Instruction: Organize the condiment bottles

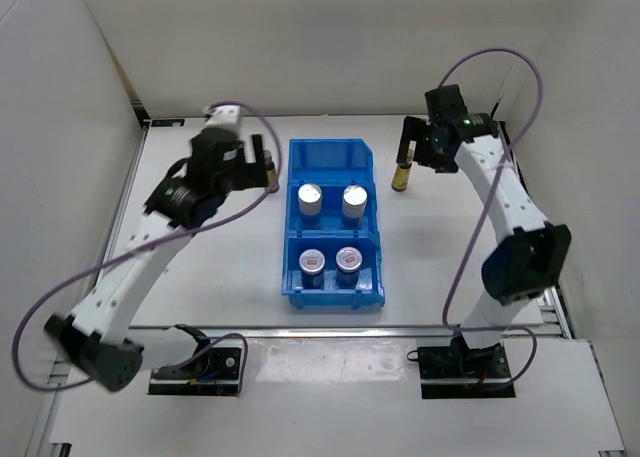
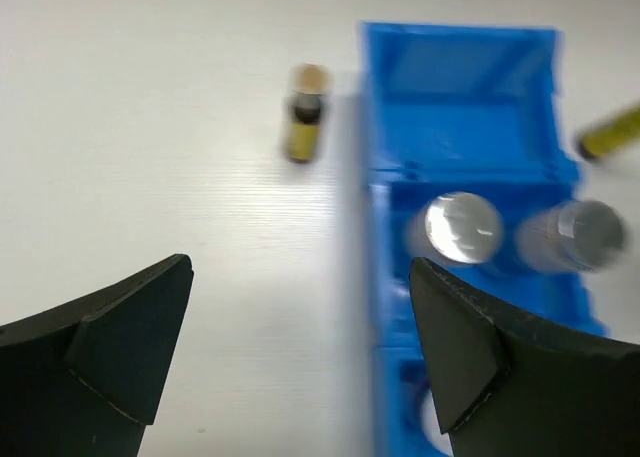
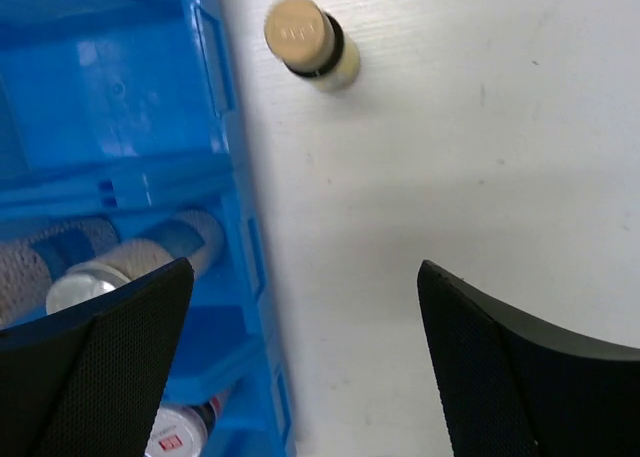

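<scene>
Two white-blue cylinders with silver tops stand in the middle compartment of the blue bin. Two grey jars with red-marked lids fill its near compartment; the far one holds nothing. One slim brown yellow-labelled bottle stands on the table left of the bin, ahead of my open left gripper, apart from it. The other bottle stands right of the bin, beyond my open right gripper. Nothing lies between either pair of fingers. From above, the left gripper half hides its bottle.
White walls close in the table on the left, back and right. The right bottle stands under the right gripper, close to the bin's right wall. Purple cables loop from both arms.
</scene>
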